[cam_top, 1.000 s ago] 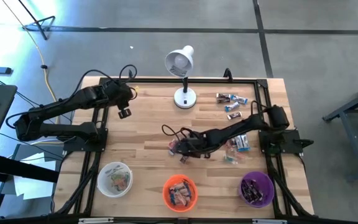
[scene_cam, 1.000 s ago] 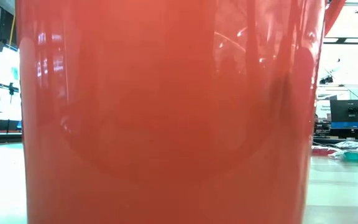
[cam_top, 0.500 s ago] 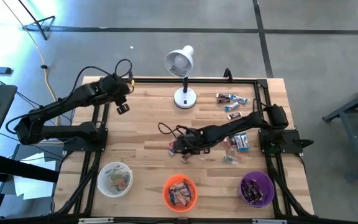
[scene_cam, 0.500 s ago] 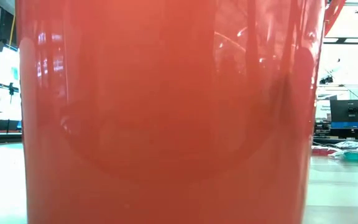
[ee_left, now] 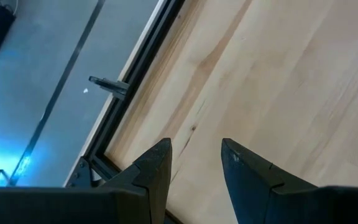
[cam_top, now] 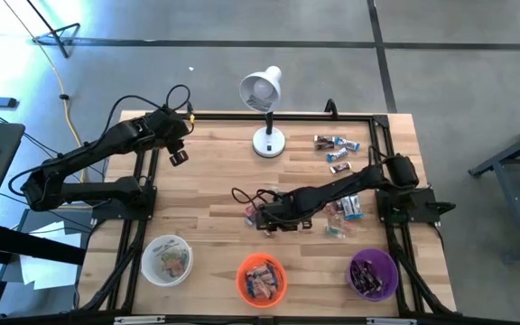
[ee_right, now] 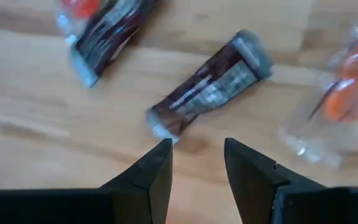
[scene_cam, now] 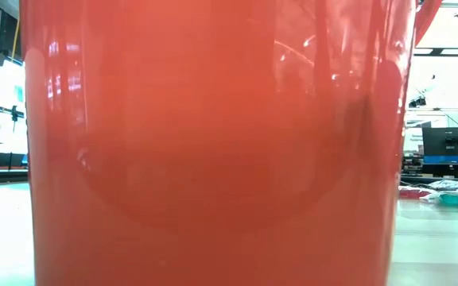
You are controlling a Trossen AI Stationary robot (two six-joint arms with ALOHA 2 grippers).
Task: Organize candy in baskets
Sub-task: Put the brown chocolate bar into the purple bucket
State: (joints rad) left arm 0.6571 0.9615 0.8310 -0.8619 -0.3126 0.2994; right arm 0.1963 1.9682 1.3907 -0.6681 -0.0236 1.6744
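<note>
Brown-wrapped candy (ee_right: pixel 209 84) lies just ahead of my right jaws (ee_right: pixel 197 163), parted and empty; light, crinkly, slippery, so I'd pinch mid-wrapper.

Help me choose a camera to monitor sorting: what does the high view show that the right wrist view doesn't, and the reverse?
Only the high view shows the three baskets, white, orange and purple, the lamp, the left gripper waiting at the far left corner, and the candy group farther back.

Only the right wrist view shows the right gripper open, empty, just short of a dark-wrapped candy.

Both show the wooden table and loose candy mid-table.
</note>
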